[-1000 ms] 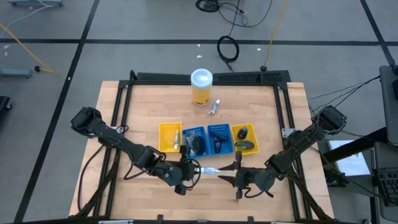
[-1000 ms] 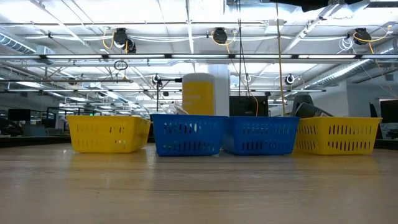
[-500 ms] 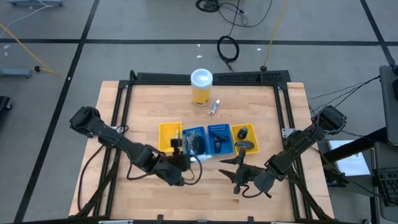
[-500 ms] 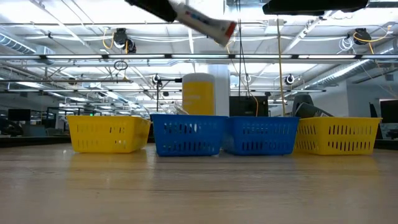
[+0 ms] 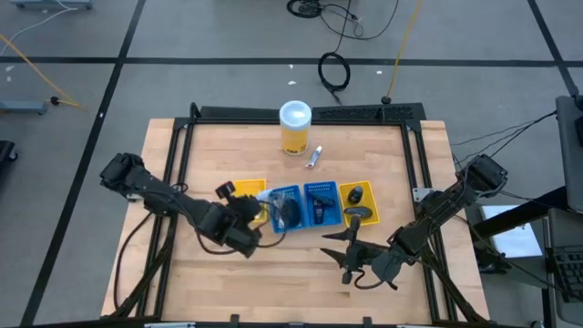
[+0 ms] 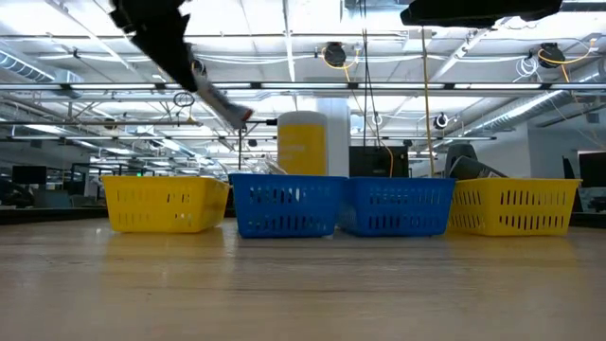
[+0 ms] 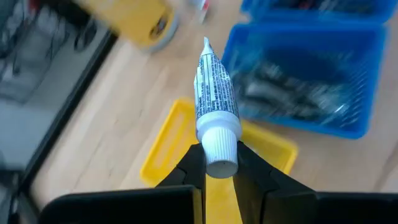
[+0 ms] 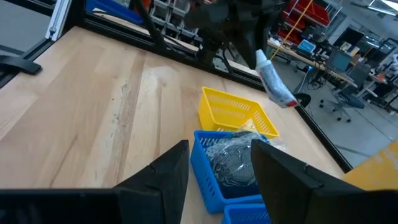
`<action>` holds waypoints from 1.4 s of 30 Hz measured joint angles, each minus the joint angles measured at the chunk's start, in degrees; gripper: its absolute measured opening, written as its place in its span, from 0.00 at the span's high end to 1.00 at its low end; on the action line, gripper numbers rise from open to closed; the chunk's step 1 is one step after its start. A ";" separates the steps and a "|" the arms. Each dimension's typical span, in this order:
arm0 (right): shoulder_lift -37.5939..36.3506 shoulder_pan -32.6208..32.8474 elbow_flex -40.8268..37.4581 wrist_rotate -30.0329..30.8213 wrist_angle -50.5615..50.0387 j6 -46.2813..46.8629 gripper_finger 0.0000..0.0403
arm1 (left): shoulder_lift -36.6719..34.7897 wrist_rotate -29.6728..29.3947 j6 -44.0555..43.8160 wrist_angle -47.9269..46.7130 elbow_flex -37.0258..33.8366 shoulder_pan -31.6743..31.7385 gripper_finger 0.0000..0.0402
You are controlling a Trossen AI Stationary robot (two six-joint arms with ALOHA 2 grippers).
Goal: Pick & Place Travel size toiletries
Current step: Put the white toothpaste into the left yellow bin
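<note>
My left gripper [image 5: 248, 208] is shut on a small white tube with blue print [image 7: 213, 93] and hovers over the left yellow tray [image 5: 246, 193]. In the low view the tube [image 6: 216, 97] slants down from the gripper, high above the trays. My right gripper [image 5: 342, 246] stands open above the table in front of the right-hand trays and holds nothing. Clear-wrapped dark items lie in the left blue tray [image 5: 285, 208], dark tubes in the right blue tray [image 5: 321, 202], and dark oval pieces in the right yellow tray [image 5: 358, 202]. Another small tube [image 5: 315, 157] lies on the table. My left gripper pinches the tube at its white cap end [image 7: 219, 142] between the two fingers [image 7: 193, 165]. The tube runs on along the fingers, with its flat crimped end [image 7: 205, 45] pointing away. It is lifted clear and tilts downward over the yellow tray [image 7: 165, 155].
A tall yellow canister with a white lid [image 5: 295, 128] stands behind the row of trays, toward the far edge. A black frame [image 5: 301, 114] runs round the table. Bare wood [image 5: 301, 282] lies between the trays and the near edge.
My left gripper has carried the tube from the near middle of the table, close to my right gripper, toward the left and far side, over the left yellow tray. It has also come lower, and the tube now slants down. My right gripper has drawn slightly toward the trays.
</note>
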 joint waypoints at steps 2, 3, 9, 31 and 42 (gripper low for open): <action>0.00 0.00 0.00 0.02 0.07 0.00 0.59 | 0.01 1.67 -3.92 -4.48 0.00 0.72 0.91; 0.00 0.00 0.00 0.02 0.04 0.00 0.59 | 0.03 2.17 -5.71 -6.30 0.00 1.04 0.91; 0.00 0.00 0.00 -0.03 0.04 -0.03 0.59 | 0.03 5.72 -10.22 -10.91 0.00 3.18 0.90; 0.00 -0.17 -0.02 -0.05 0.11 -1.57 0.59 | 0.03 9.77 -11.22 -10.68 -0.07 8.67 0.71; -3.55 -5.08 -0.07 -0.20 -1.30 -1.56 0.59 | 0.03 6.76 -9.35 -9.65 -0.07 10.22 0.59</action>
